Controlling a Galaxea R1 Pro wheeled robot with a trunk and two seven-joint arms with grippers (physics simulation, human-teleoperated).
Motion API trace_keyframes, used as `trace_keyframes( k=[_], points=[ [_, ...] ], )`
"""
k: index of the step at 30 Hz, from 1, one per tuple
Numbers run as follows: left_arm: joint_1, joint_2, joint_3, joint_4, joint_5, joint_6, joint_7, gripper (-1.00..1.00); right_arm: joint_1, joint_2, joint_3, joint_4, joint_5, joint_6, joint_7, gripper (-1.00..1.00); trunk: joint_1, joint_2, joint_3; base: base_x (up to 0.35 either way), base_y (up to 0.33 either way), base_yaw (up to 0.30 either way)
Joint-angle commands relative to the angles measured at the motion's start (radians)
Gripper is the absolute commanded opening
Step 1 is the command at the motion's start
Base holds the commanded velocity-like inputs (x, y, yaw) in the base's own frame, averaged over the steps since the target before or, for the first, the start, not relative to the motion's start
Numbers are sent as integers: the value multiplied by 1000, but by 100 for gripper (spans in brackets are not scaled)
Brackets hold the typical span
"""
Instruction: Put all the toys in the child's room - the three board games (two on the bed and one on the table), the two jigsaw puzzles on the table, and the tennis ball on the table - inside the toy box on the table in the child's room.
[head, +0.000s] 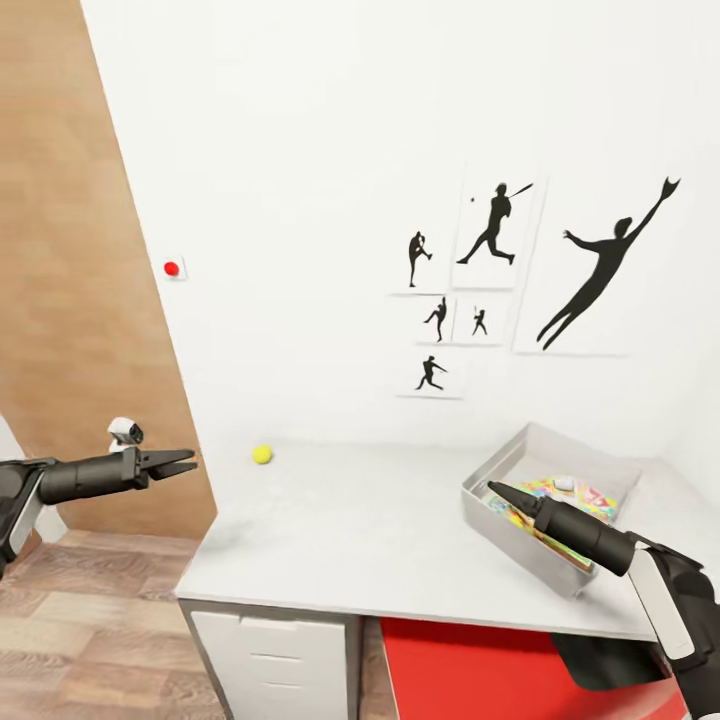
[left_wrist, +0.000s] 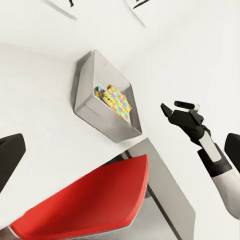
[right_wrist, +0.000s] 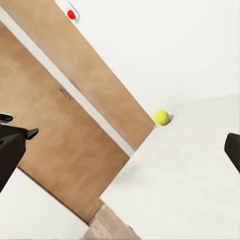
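Observation:
The yellow tennis ball (head: 262, 454) (right_wrist: 161, 117) rests on the table (head: 380, 540) near its back left corner, by the wall. The grey toy box (head: 497, 470) (left_wrist: 97, 117) stands at the table's right end, with a bright jigsaw puzzle (head: 548, 493) (left_wrist: 118, 99) lying in it. I cannot make out any board games in the box, and the bed is out of view. My left gripper (head: 188, 463) hovers open off the table's left edge, level with the ball. My right gripper (head: 493, 488) (left_wrist: 172, 110) is open and empty above the toy box's near left wall.
A red chair (head: 470, 665) (left_wrist: 90, 200) is tucked under the table, beside white drawers (head: 275, 650). A wooden door (head: 70, 250) stands left of the table. Black baseball-player silhouette pictures (head: 600, 270) hang on the white wall. Wood-plank floor (head: 80, 620) lies at the lower left.

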Motion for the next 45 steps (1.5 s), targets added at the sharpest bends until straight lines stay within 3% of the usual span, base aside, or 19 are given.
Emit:
trace_keyframes(
  k=[1, 19, 45],
  points=[
    [-1, 0, 1, 2, 0, 10, -4, 100, -1, 0, 0, 0, -5, 7, -3, 100, 1, -2, -2, -2, 252, 277],
    [-1, 1, 7, 6, -1, 8, -4, 100, -1, 3, -1, 7, -6, -4, -21, 100, 1, -2, -2, 14, 287, 52],
    [0, 0, 7, 6, -2, 6, -4, 100, -1, 9, 0, 7, -5, -5, -21, 100, 1, -2, -2, 163, 300, 0]
  ],
)
